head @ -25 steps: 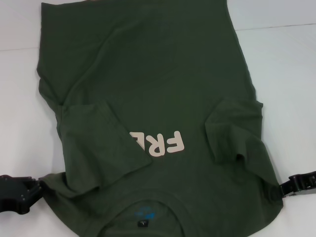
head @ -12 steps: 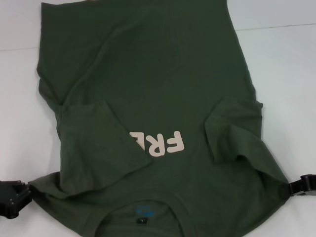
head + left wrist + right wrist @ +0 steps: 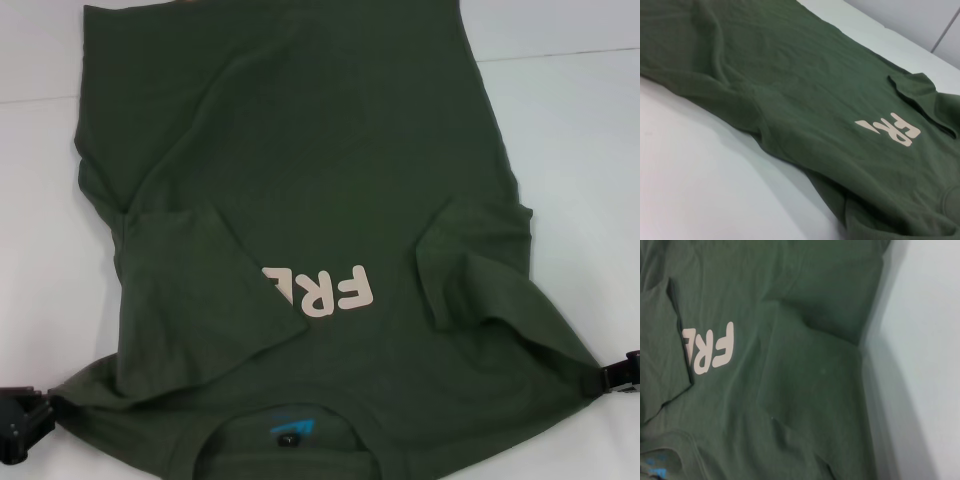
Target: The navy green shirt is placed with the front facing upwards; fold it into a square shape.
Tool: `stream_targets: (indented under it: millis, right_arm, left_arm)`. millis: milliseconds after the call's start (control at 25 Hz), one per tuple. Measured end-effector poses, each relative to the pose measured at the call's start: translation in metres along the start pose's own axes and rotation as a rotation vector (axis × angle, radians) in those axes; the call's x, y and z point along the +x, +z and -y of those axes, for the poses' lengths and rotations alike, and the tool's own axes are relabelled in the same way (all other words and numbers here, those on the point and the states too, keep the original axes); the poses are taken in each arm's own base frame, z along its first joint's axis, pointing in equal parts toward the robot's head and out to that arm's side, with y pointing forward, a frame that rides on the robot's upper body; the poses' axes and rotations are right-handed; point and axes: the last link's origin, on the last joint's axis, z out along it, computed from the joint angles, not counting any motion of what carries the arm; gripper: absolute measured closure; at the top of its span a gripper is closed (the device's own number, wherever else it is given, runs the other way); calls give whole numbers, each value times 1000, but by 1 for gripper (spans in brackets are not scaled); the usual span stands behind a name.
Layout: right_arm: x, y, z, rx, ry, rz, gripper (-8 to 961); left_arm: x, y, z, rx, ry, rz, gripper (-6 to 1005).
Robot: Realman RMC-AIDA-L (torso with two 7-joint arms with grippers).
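The navy green shirt (image 3: 300,150) lies front up on the white table (image 3: 585,150), collar (image 3: 290,432) nearest me, and its pale letters (image 3: 325,290) read upside down. Both sleeves are folded in over the chest, one (image 3: 190,290) covering part of the letters, the other (image 3: 475,260) beside them. My left gripper (image 3: 22,425) sits at the near left shoulder corner and my right gripper (image 3: 620,378) at the near right one. The cloth is drawn into a taut point at each. Both wrist views show only the shirt (image 3: 805,90) (image 3: 800,390) and table.
Bare white tabletop (image 3: 40,250) flanks the shirt on both sides. A seam line in the table (image 3: 570,52) runs across the far part. The shirt's hem reaches the picture's far edge.
Both grippers have moved outward, the left one also toward me, drawing the shoulder corners wider. The near edge of the shirt is stretched flatter and the blue collar print shows more.
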Motion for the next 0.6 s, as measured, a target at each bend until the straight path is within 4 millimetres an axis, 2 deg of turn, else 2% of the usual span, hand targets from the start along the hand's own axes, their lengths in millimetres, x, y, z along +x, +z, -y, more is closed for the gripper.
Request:
stream_targets:
  millis: [600]
  right_arm:
    - [8,-8,4,-10,1,-16,933]
  left_arm:
    - [-4,-12,-3,-14,-9,21,965]
